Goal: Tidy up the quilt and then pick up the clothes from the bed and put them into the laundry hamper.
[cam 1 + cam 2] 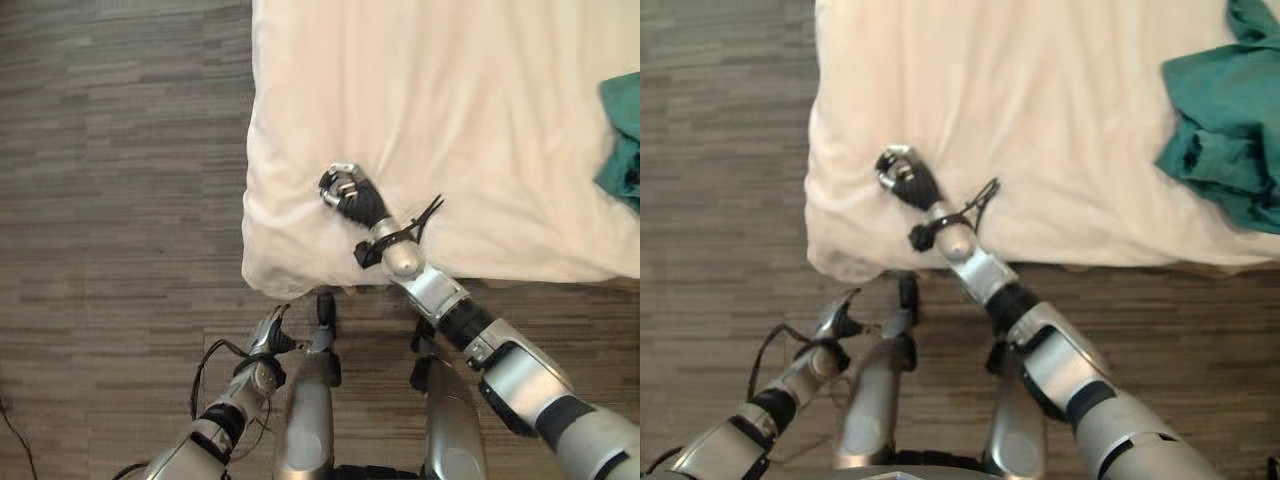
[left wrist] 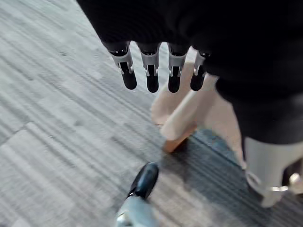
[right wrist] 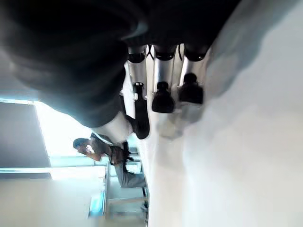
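A white quilt (image 1: 430, 110) covers the bed, with its near left corner (image 1: 262, 268) hanging over the floor. My right hand (image 1: 352, 192) moves just above the quilt a little inside that corner. Its fingers (image 3: 163, 99) are curled and their dark tips are just above the cloth, while the thumb (image 3: 141, 116) sits by the quilt's edge with no cloth pinched. Teal clothes (image 1: 1225, 130) lie crumpled on the quilt at the far right, well away from the hand. My left hand (image 1: 268, 338) hangs low over the floor below the bed corner, its fingers (image 2: 151, 71) straight and holding nothing.
Grey wood-look floor (image 1: 120, 200) runs along the bed's left side and in front of it. A pale wooden bed leg (image 2: 177, 130) stands just past my left hand. A person (image 3: 102, 151) sits far off in the room.
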Controlling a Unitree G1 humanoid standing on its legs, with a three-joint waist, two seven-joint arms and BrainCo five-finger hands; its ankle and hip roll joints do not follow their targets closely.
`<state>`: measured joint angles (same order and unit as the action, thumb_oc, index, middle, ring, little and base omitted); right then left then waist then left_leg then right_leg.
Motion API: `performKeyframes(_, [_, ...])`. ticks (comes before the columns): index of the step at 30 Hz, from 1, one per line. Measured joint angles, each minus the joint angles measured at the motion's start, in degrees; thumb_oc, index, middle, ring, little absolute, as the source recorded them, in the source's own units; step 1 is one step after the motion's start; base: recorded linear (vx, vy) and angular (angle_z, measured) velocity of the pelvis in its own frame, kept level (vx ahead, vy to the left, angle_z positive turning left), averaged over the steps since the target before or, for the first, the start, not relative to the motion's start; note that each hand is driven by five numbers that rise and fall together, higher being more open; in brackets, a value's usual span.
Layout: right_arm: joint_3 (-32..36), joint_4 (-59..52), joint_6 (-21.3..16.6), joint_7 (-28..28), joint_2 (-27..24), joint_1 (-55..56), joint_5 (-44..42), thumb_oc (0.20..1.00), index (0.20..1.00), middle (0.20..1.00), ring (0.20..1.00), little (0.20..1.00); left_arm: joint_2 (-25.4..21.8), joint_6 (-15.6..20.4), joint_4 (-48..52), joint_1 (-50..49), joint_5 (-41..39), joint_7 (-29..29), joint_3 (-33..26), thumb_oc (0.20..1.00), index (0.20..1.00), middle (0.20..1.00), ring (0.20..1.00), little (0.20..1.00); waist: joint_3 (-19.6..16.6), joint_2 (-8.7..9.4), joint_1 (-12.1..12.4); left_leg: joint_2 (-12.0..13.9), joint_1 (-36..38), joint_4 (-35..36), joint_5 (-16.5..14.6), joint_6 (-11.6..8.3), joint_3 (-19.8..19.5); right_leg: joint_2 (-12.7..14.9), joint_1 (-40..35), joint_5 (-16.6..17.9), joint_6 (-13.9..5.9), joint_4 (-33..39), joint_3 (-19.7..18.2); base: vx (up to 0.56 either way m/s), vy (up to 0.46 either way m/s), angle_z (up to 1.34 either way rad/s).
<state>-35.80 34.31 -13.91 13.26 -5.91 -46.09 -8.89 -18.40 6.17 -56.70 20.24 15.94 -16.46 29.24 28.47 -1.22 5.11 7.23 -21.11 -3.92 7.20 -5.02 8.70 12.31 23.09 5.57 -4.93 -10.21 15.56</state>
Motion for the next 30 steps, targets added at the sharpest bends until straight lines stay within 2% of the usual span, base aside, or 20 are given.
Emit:
performKeyframes(4, [-11.2, -3.1, 0.8, -11.2, -0.8, 10.3, -7.8, 0.200, 0.200, 0.200, 0.200, 0.200, 2.6, 0.1, -2.9, -0.7, 0.2, 0.7, 1.9, 1.000, 1.000, 1.000, 1.000, 1.000, -0.4, -0.50, -0.5, 0.3, 6.6, 2.0, -0.7, 0.00, 0.2, -0.8, -6.5, -0.4, -0.20, 2.5, 0.1, 0.06, 0.029, -0.07])
performKeyframes(5, [-14.4, -3.7, 2.7, -15.9, -1.9, 13.7, -9.7, 0.200, 0.200, 0.200, 0.200, 0.200, 3.4, 0.2, -3.4, -1.5, 0.6, 1.2, 1.7, 1.000, 1.000, 1.000, 1.000, 1.000, -1.2, -0.96, -0.5, 0.3, 7.7, 3.0, -0.7, -0.02, 0.2, -1.0, -7.7, -0.4, -0.23, 3.4, 0.4, 0.08, 0.011, 0.05])
performKeyframes(7, [-17.7, -1.7, 5.6, -19.8, -3.2, 18.6, -10.3, 0.200, 0.200, 0.200, 0.200, 0.200, 4.0, 0.1, -4.3, -2.6, 0.6, 1.6, 1.3, 1.000, 1.000, 1.000, 1.000, 1.000, -1.9, -1.34, -0.2, 0.2, 8.4, 3.5, -0.7, 0.03, 0.2, -1.0, -8.5, -0.3, -0.37, 4.2, 0.5, 0.10, -0.037, 0.05])
performKeyframes(8, [-18.6, -2.8, 7.2, -20.5, -5.1, 20.3, -10.3, 0.200, 0.200, 0.200, 0.200, 0.200, 4.1, 0.2, -5.1, -2.0, 0.7, 1.9, 0.4, 1.000, 1.000, 1.000, 1.000, 1.000, -2.0, -1.33, -0.4, 0.2, 8.7, 3.9, -0.7, 0.00, 0.3, -1.2, -8.9, -0.2, -0.50, 4.7, 0.5, 0.11, -0.071, 0.00])
performKeyframes(9, [-21.0, -8.8, 7.3, -22.9, -9.8, 22.2, -10.3, 0.200, 0.200, 0.200, 0.200, 0.200, 4.2, -0.3, -7.5, -2.6, 0.6, 2.5, -2.6, 1.000, 1.000, 1.000, 1.000, 1.000, -2.0, -1.18, 0.0, 0.1, 9.6, 4.7, -0.3, 0.15, 0.4, -1.2, -9.8, 0.1, -0.85, 5.8, 0.6, 0.05, -0.056, -0.03])
performKeyframes(11, [-18.5, -10.8, 7.8, -23.4, -11.7, 23.0, -10.2, 0.200, 0.200, 0.200, 0.200, 0.200, 3.1, 0.0, -8.7, -5.2, 0.6, 2.7, -5.1, 1.000, 1.000, 1.000, 1.000, 1.000, -3.2, -1.15, -0.7, 0.3, 11.9, 5.7, -0.4, -0.03, 1.5, -1.7, -11.8, 0.6, -1.35, 7.5, -0.1, 0.00, -0.075, -0.22])
performKeyframes(13, [-12.1, -21.3, 7.3, -22.7, -14.9, 19.2, -10.6, 0.200, 0.200, 0.200, 0.200, 0.200, 2.6, -0.1, -9.6, -8.3, 0.6, 2.9, -7.6, 1.000, 1.000, 1.000, 1.000, 1.000, -5.2, -1.20, -2.7, 0.6, 12.3, 6.7, -0.3, -0.66, 2.2, -2.4, -11.6, 1.4, -1.70, 9.3, -0.8, -0.09, -0.075, -0.37])
performKeyframes(14, [-5.5, -29.7, 4.1, -20.7, -16.1, 16.6, -11.9, 0.200, 0.200, 0.200, 0.200, 0.200, 2.1, -0.1, -8.9, -9.5, 0.3, 2.8, -7.1, 1.000, 1.000, 1.000, 1.000, 1.000, -5.2, -1.22, -2.4, 0.7, 11.7, 6.8, -0.3, -0.73, 3.8, -2.4, -9.1, 1.1, -1.20, 7.9, -2.8, -0.12, -0.043, -0.44])
performKeyframes(15, [-1.3, -30.9, 2.2, -18.9, -15.6, 14.7, -12.0, 0.200, 0.200, 0.200, 0.200, 0.200, 2.1, -0.2, -9.2, -10.1, 0.0, 2.9, -6.9, 1.000, 1.000, 1.000, 1.000, 1.000, -5.2, -1.26, -2.8, 0.8, 11.1, 6.6, 0.1, -0.37, 4.7, -2.4, -7.7, 1.2, -1.13, 7.4, -3.6, -0.17, -0.053, -0.58])
performKeyframes(16, [6.2, -32.6, -0.3, -15.4, -13.4, 12.1, -12.0, 0.200, 0.200, 0.200, 0.200, 0.200, 2.2, 0.0, -8.6, -10.5, -0.1, 2.9, -6.1, 1.000, 1.000, 1.000, 1.000, 1.000, -5.1, -1.50, -3.6, 0.8, 8.3, 5.2, 0.1, -0.33, 5.5, -2.2, -4.3, 1.1, -1.04, 5.4, -4.9, -0.08, -0.025, -0.33])
performKeyframes(18, [11.5, -32.8, -2.7, -11.6, -13.0, 9.5, -12.6, 0.200, 0.200, 0.200, 0.200, 0.200, 2.6, 0.1, -8.2, -10.0, -0.1, 2.9, -5.9, 1.000, 1.000, 1.000, 1.000, 1.000, -5.0, -1.70, -4.2, 0.7, 5.7, 4.7, 0.3, -0.18, 5.8, -2.2, -1.2, 1.7, -1.01, 4.1, -5.4, -0.06, -0.035, -0.17])
performKeyframes(19, [12.8, -32.5, -2.7, -10.5, -13.3, 9.2, -12.6, 0.200, 0.200, 0.200, 0.200, 0.200, 2.6, 0.1, -7.8, -10.0, -0.1, 2.9, -5.8, 1.000, 1.000, 1.000, 1.000, 1.000, -4.9, -1.70, -4.5, 0.8, 4.8, 4.7, 0.5, -0.13, 5.9, -2.3, -0.1, 1.7, -0.93, 3.8, -5.5, -0.08, 0.008, -0.14])
performKeyframes(22, [16.0, -26.6, -3.9, -6.2, -15.7, 10.6, -12.5, 0.200, 0.200, 0.200, 0.200, 0.200, 2.4, 1.1, -3.2, -8.9, -2.3, 3.0, -5.1, 1.000, 1.000, 1.000, 1.000, 1.000, -2.2, -1.73, -5.7, 1.1, 3.2, 3.7, 0.5, -0.26, 7.1, -2.6, 3.4, 1.3, -0.39, 1.8, -7.2, -0.08, 0.115, -0.24])
performKeyframes(24, [16.2, -20.4, -3.8, -5.7, -16.6, 13.8, -12.4, 0.200, 0.200, 0.200, 0.200, 0.200, 2.4, 1.3, -1.6, -8.6, -2.5, 3.4, -5.5, 1.000, 1.000, 1.000, 1.000, 1.000, -0.8, -0.45, -5.9, 0.5, 3.2, 2.7, -0.3, -0.41, 8.4, -3.4, 4.9, 1.3, -0.10, 1.8, -10.2, -0.08, 0.129, -0.54])
performKeyframes(25, [16.4, -18.7, -3.8, -5.6, -17.5, 15.8, -12.4, 0.200, 0.200, 0.200, 0.200, 0.200, 2.4, 1.3, -1.4, -8.4, -3.5, 3.7, -5.8, 1.000, 1.000, 1.000, 1.000, 1.000, -0.1, -0.02, -6.2, 0.0, 3.3, 1.8, -1.0, -0.26, 6.2, -3.5, 4.7, 2.0, 0.14, 2.5, -11.6, -0.10, 0.217, -0.89])
performKeyframes(26, [16.1, -20.3, -4.4, -5.8, -18.5, 17.9, -12.4, 0.200, 0.200, 0.200, 0.200, 0.200, 2.5, 1.2, -0.9, -8.6, -4.8, 3.9, -7.3, 1.000, 1.000, 1.000, 1.000, 1.000, 0.6, 0.61, -6.8, -0.6, 4.3, 1.3, -2.9, -1.04, 2.2, -4.2, 4.5, 3.2, 0.04, 4.1, -13.5, -0.14, 0.287, -1.20])
performKeyframes(27, [15.9, -19.8, -4.9, -6.0, -18.1, 18.8, -11.5, 0.200, 0.200, 0.200, 0.200, 0.200, 2.5, 0.9, -0.7, -8.4, -7.0, 4.0, -8.4, 1.000, 1.000, 1.000, 1.000, 1.000, 1.2, 2.61, -6.5, -4.1, 5.7, 0.2, -6.2, 1.46, -6.7, -4.4, 4.1, 5.5, 0.37, 5.6, -17.8, -0.10, 0.196, -1.51])
performKeyframes(28, [16.3, -18.6, -4.6, -6.3, -17.9, 19.0, -11.2, 0.200, 0.200, 0.200, 0.200, 0.200, 2.4, 0.9, -0.9, -7.8, -8.0, 4.1, -8.7, 1.000, 1.000, 1.000, 1.000, 1.000, 1.7, 3.83, -6.0, -6.0, 7.3, -0.3, -8.2, 2.95, -11.8, -4.4, 3.3, 6.8, -0.21, 6.5, -20.5, -0.04, 0.177, -1.59])
performKeyframes(29, [17.7, -15.8, -3.0, -7.1, -17.9, 21.6, -11.2, 0.200, 0.200, 0.200, 0.200, 0.200, 3.4, 0.9, -2.7, -6.5, -9.1, 5.2, -9.3, 1.000, 1.000, 1.000, 1.000, 1.000, 1.6, 2.76, -6.4, -6.7, 10.0, 0.1, -10.8, 0.82, -17.2, -4.0, -0.4, 7.6, -2.02, 9.1, -22.7, 0.03, 0.214, -1.05])
performKeyframes(30, [18.4, -15.4, -2.0, -6.8, -18.5, 23.8, -11.4, 0.200, 0.200, 0.200, 0.200, 0.200, 3.7, 1.1, -2.5, -6.0, -9.1, 5.3, -9.4, 1.000, 1.000, 1.000, 1.000, 1.000, 1.4, 2.40, -7.4, -6.8, 10.8, -0.1, -10.9, -0.05, -17.1, -3.6, -1.6, 7.7, -2.54, 9.8, -22.6, 0.03, 0.339, -0.51])
